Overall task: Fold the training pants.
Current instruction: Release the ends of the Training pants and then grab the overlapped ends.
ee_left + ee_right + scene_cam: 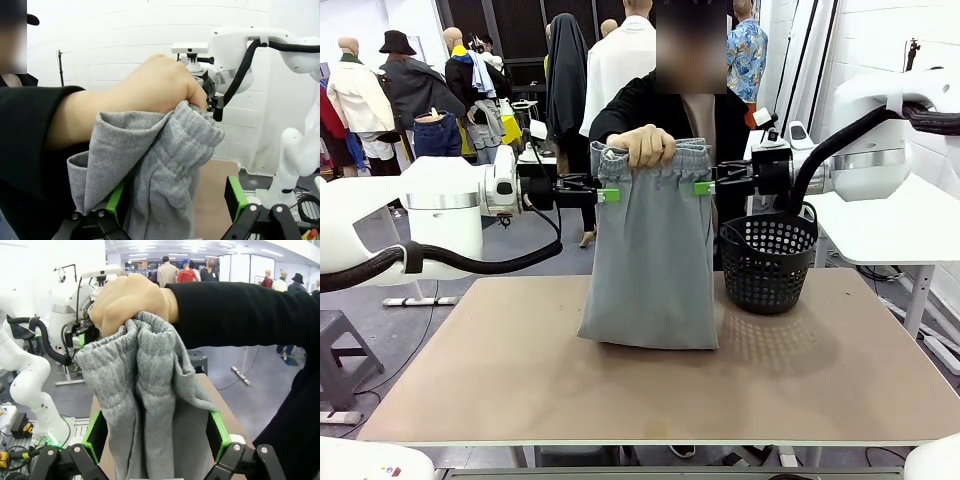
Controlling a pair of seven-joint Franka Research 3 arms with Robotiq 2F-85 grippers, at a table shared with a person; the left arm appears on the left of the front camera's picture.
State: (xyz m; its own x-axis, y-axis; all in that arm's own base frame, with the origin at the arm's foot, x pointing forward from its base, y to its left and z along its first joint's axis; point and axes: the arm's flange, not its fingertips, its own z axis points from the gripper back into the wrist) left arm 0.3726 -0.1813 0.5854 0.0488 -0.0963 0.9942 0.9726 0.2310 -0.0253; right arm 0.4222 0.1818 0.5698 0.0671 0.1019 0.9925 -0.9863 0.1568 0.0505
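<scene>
Table is touched by training pants held up by a hand; waistband is flanked by wide-spread left gripper and right gripper.

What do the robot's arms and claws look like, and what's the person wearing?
The left arm and right arm are rounded white with silver joint bands and black cables. The left gripper and right gripper are black with green pads. The person's sleeve is black.

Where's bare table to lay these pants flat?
The table is bare along its whole near edge in front of the training pants, and left of them to the left edge. Tight: the black basket stands close at their right; the person's hand, left gripper and right gripper crowd the waistband.
</scene>
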